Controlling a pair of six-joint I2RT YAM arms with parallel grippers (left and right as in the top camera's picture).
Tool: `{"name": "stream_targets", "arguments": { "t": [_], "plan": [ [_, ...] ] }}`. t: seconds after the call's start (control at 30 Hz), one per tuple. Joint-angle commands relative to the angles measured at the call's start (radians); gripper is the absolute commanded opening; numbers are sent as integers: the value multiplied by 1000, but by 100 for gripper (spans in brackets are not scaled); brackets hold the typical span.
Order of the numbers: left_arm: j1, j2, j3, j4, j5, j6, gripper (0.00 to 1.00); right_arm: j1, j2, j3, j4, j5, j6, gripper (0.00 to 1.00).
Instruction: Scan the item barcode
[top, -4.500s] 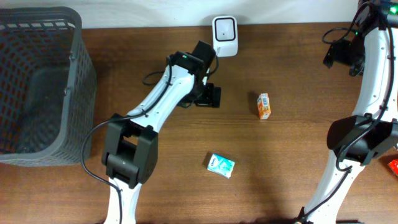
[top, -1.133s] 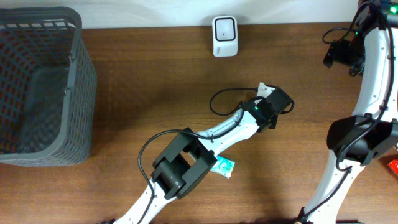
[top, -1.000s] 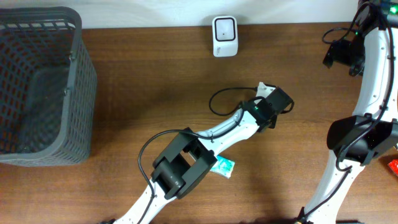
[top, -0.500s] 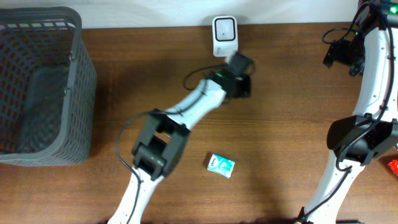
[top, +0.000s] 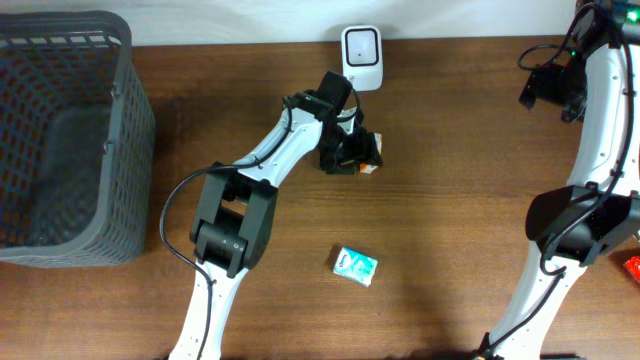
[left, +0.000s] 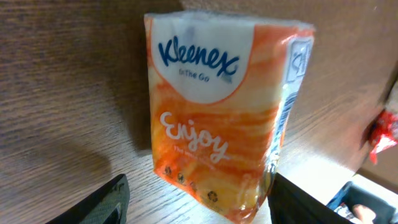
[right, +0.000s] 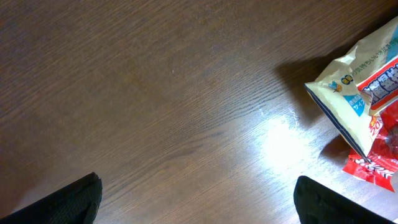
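Nearest you, a teal tissue pack (top: 355, 264) lies alone. Further in, your left gripper (left: 199, 190) stands spread around the orange Kleenex pack (left: 211, 118) on the table (top: 480, 150) (not clamped), just short of the scanner (top: 361, 57). Your right gripper (right: 198, 190) gapes wide, holding nothing.

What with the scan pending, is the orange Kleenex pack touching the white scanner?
Apart. The overhead view shows the orange Kleenex pack well short of the scanner, with bare table between them.

Mock shop checkout on a wooden table (top: 470, 120), barcode scanner (top: 361, 58), grey shopping basket (top: 138, 140), Kleenex pack (left: 217, 118)
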Motion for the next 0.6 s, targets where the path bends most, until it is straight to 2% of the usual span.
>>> {"name": "stream_targets", "arguments": {
  "t": [0.0,0.17,0.3,0.37,0.47,0.57],
  "plan": [
    [1,1,87,-81,-156,82,73,-5,-10,14,-2,-2,-4,98],
    [1,1,294,-283,-492,82,80,-5,-10,14,-2,-2,-4,98],
    [-2,1,410,-356,-630,82,82,-5,-10,14,-2,-2,-4,98],
    [-3,1,423,-356,-607,81,80,-5,-10,14,-2,-2,-4,98],
    [-7,5,422,-356,-445,82,72,-5,-10,14,-2,-2,-4,98],
    [-29,17,415,-336,-331,102,58,-5,-10,14,-2,-2,-4,98]
  ]
}}
